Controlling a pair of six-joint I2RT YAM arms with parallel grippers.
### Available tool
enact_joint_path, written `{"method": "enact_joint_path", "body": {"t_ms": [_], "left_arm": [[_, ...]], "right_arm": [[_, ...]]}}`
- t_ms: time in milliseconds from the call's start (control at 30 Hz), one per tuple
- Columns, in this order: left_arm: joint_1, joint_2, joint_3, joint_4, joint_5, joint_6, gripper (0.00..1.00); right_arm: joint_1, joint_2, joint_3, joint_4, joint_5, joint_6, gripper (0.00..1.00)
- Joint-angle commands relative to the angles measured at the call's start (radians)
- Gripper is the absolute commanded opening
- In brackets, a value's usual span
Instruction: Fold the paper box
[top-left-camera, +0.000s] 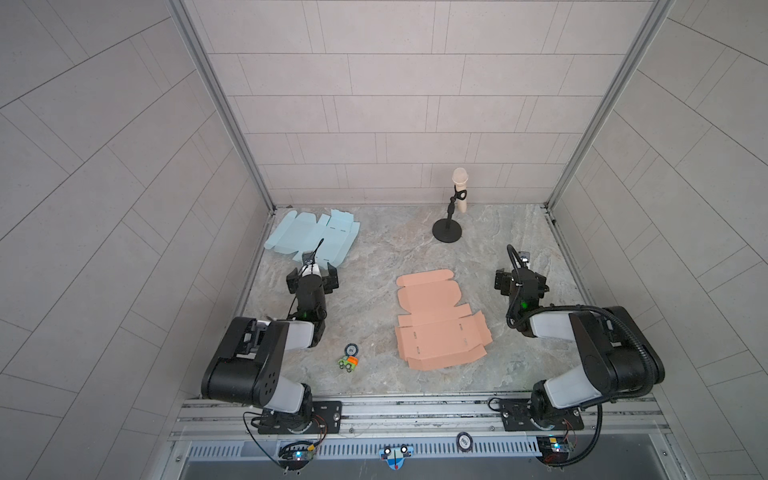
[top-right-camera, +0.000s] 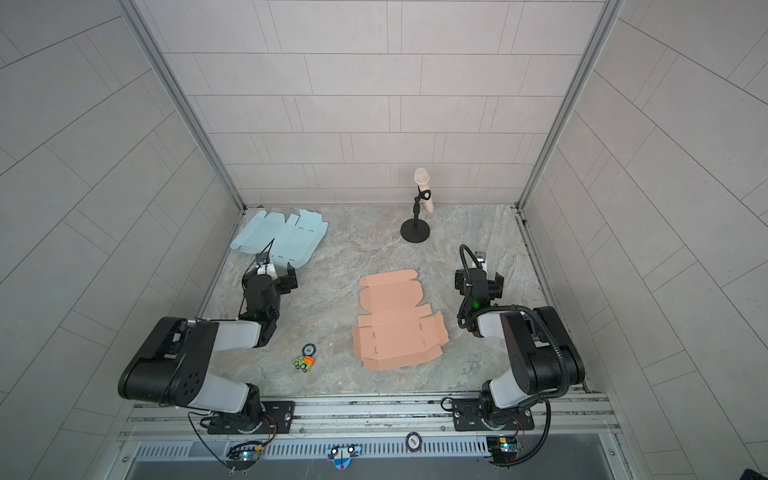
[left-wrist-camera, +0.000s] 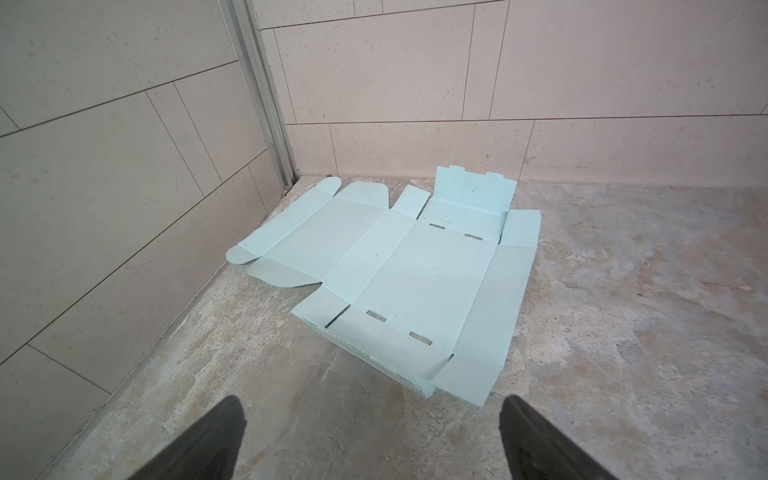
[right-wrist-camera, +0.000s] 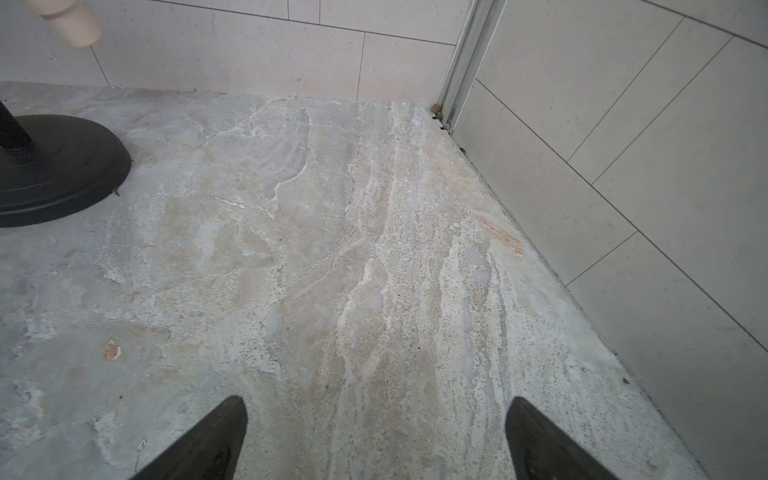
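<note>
Currently I have my left gripper (left-wrist-camera: 372, 402) and right gripper (right-wrist-camera: 376, 402) both spread wide and empty, the flat peach paper box (top-left-camera: 436, 322) lying between them, a blue paper box (top-left-camera: 309, 237) far-left.

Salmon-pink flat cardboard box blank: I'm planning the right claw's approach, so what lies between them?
Only bare marbled stone tabletop lies between the right claw and the salmon-pink flat cardboard box blank, as both top views show.
</note>
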Motion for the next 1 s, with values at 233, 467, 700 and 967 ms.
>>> {"method": "enact_joint_path", "body": {"t_ms": [233, 467, 700, 967], "left_arm": [[0.006, -0.010, 0.015, -0.003, 0.006, 0.006, 1.00], [0.006, -0.007, 0.017, -0.004, 0.007, 0.007, 1.00], [0.006, -0.006, 0.018, -0.007, 0.007, 0.006, 1.00], [0.006, -0.014, 0.010, 0.003, 0.007, 0.010, 1.00]], "right_arm": [[0.003, 0.006, 0.014, 0.003, 0.019, -0.002, 0.99], [0.003, 0.005, 0.014, 0.003, 0.019, -0.002, 1.00], [0.002, 0.006, 0.018, -0.001, 0.019, -0.002, 0.99], [0.001, -0.001, 0.013, 0.003, 0.017, -0.007, 1.00]]}}
